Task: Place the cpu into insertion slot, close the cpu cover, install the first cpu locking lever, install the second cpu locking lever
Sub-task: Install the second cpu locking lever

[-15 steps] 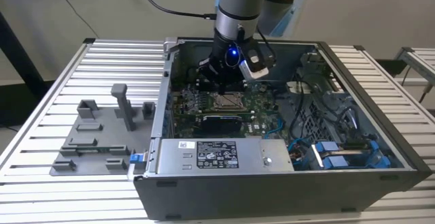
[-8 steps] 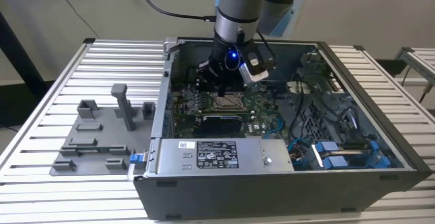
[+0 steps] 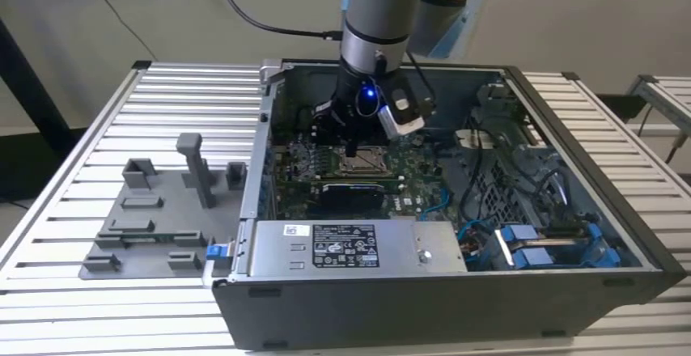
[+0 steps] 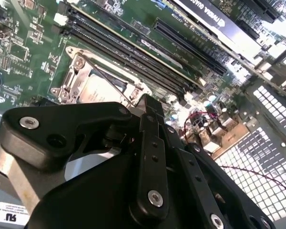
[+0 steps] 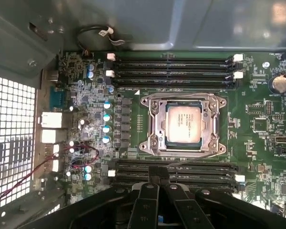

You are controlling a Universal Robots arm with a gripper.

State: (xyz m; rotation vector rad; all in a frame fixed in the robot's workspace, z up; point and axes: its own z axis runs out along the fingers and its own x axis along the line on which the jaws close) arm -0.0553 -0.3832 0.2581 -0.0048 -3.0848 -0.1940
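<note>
A ribbed white metal bench (image 3: 65, 194) carries an open grey computer case (image 3: 432, 307), with a grey plastic fixture tray (image 3: 151, 235) lying beside it on the exterior view's left. Inside the case lies the green motherboard (image 5: 257, 143). The small square silver-tan cpu (image 5: 183, 123) already sits in the silver-rimmed insertion slot (image 5: 152, 143), and the thin silver metal cpu cover (image 5: 207, 102) lies flat around it, framing the chip through its window. A thin wire locking lever (image 5: 195, 158) runs along the socket edge nearest the hand; it appears raised slightly off the board, so it is probably not yet latched, though its hook is too small to confirm. The black two-fingered hand (image 5: 158, 177) hangs just above the memory slots (image 5: 181, 164) beside that lever, its fingertips drawn together with nothing between them. In the second wrist view the same closed tip (image 4: 150, 102) stands close by the socket frame.

To seat a lever well, the closed tip should bear on the wire near its free end, press down and then sideways under the retaining tab, keeping clear of the neighbouring memory slots and blue capacitors (image 5: 106, 117). Too steep a push risks the wire slipping off the tip.
</note>
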